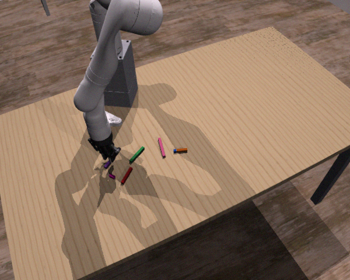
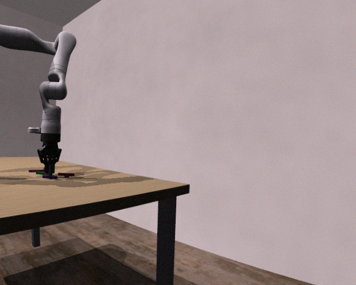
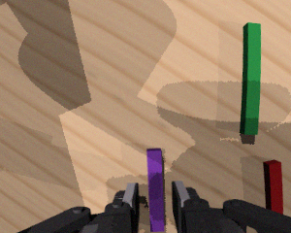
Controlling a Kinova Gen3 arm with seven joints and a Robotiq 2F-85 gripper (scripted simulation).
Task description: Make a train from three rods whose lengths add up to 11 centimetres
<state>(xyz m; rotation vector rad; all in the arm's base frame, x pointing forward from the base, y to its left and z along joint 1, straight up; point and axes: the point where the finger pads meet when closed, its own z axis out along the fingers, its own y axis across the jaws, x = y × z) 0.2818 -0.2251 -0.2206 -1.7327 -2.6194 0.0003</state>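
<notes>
The blue rod (image 1: 175, 150) and the orange rod (image 1: 181, 150) lie end to end in a line, with no clear gap between them. The purple rod (image 1: 107, 164) (image 2: 49, 177) (image 3: 156, 170) lies flat on the table. My gripper (image 1: 111, 161) (image 2: 50, 173) (image 3: 155, 195) is low over it, partly open; in the wrist view a finger stands on each side of the rod, with a visible gap on both sides. In the top view the fingers hide one end of the purple rod. The rod runs along between the fingers.
The magenta rod (image 1: 112, 176) (image 2: 66, 176) and red rod (image 1: 126, 175) (image 3: 274, 189) lie near the purple one. The green rod (image 1: 136, 154) (image 3: 251, 78) lies to its right. The pink rod (image 1: 161, 147) lies between the green rod and the blue-orange pair.
</notes>
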